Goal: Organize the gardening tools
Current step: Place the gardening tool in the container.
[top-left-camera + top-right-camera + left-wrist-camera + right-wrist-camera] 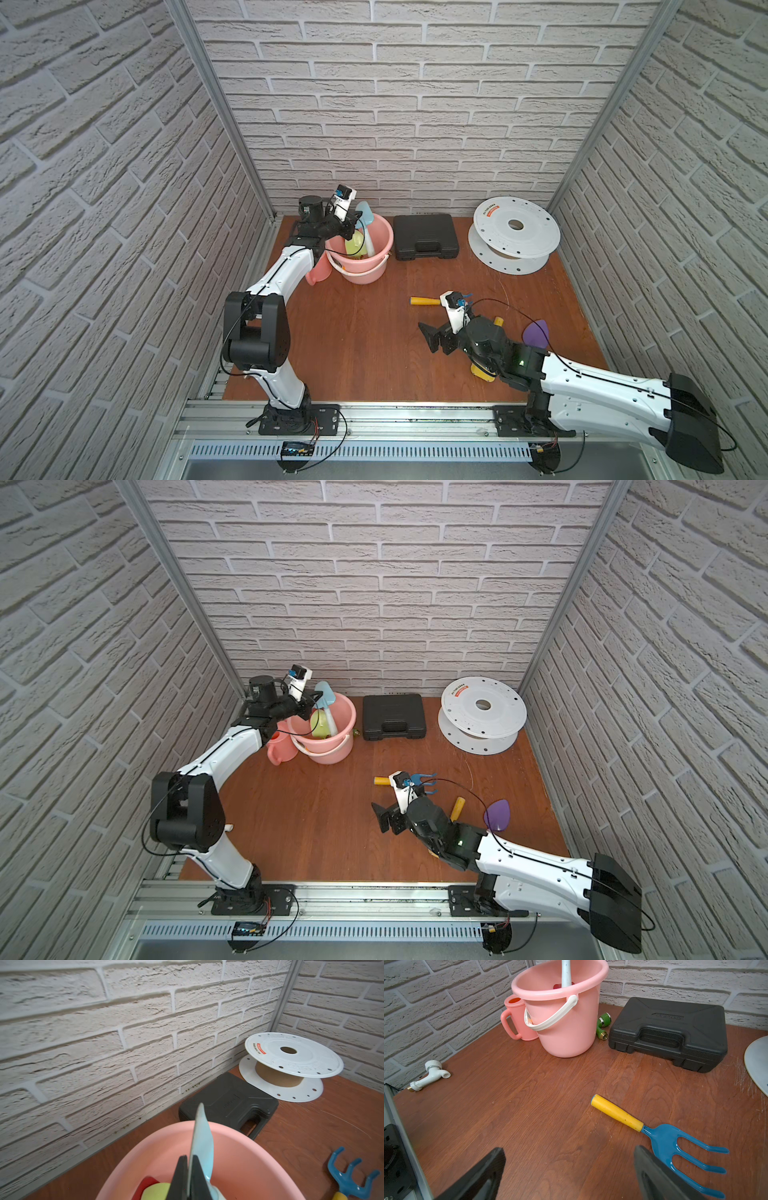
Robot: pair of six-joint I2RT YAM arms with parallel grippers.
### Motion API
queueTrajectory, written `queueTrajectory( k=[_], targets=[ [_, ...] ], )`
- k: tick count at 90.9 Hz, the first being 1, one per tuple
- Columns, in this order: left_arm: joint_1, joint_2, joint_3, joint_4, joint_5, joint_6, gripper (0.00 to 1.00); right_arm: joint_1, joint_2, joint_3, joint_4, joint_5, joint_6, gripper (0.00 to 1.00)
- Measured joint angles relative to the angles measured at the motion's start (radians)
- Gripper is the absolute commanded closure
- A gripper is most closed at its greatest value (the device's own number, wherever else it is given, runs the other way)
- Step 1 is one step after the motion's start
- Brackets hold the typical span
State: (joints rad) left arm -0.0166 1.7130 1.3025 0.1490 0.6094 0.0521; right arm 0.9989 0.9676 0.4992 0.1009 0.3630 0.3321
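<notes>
Bright, even overhead light, soft shadows; wide-angle bending at edges, wrist views blur close up.

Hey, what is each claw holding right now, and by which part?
Left claw grips the pale blue spade by its blade, handle down in the pink bucket. Right claw stands open, holding nothing.

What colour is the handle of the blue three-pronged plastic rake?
Yellow; the blue rake's handle shows best in the right wrist view.
</notes>
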Motion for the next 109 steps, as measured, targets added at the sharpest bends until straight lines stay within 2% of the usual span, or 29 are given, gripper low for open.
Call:
queueTrajectory(
  k=[17,20,26,29,31,40,49,51,71,83,92,109],
  targets=[
    [0.006,0.055,0.000,-0.016,0.079,0.005,1.00,0.000,0.011,0.000,0.002,0.005,0.000,0.01],
    [0.008,0.061,0.000,-0.023,0.085,0.005,0.86,0.000,0.012,0.000,0.002,0.006,0.000,0.01],
    [0.014,0.069,0.000,-0.032,0.097,0.006,0.76,0.000,0.014,0.000,0.003,0.008,0.000,0.00],
    [0.016,0.070,0.000,-0.036,0.101,0.006,0.67,0.000,0.016,0.000,0.005,0.008,0.000,0.01],
    [0.018,0.070,0.000,-0.038,0.107,0.003,0.57,0.000,0.018,0.000,0.006,0.008,0.000,0.00],
    [0.028,0.070,0.001,-0.038,0.125,-0.010,0.45,0.000,0.026,0.000,0.009,0.007,0.001,0.00],
    [0.036,0.069,0.001,-0.040,0.131,-0.025,0.07,0.000,0.028,0.000,0.009,0.007,0.002,0.00],
    [0.037,0.068,0.001,-0.041,0.130,-0.023,0.03,0.000,0.028,0.000,0.009,0.007,0.002,0.00],
    [0.039,0.016,0.000,-0.044,0.114,-0.076,0.02,0.000,0.020,0.000,0.009,0.007,0.008,0.00],
    [0.013,-0.045,0.000,-0.045,0.047,-0.136,0.02,0.000,0.009,0.000,0.009,0.010,0.020,0.00],
    [-0.039,-0.097,0.000,-0.063,-0.038,-0.177,0.02,0.000,0.006,0.000,0.007,0.016,0.037,0.01],
    [-0.202,-0.186,-0.018,-0.108,-0.224,-0.267,0.02,0.000,0.030,0.026,-0.058,0.060,0.078,0.01]
  ],
)
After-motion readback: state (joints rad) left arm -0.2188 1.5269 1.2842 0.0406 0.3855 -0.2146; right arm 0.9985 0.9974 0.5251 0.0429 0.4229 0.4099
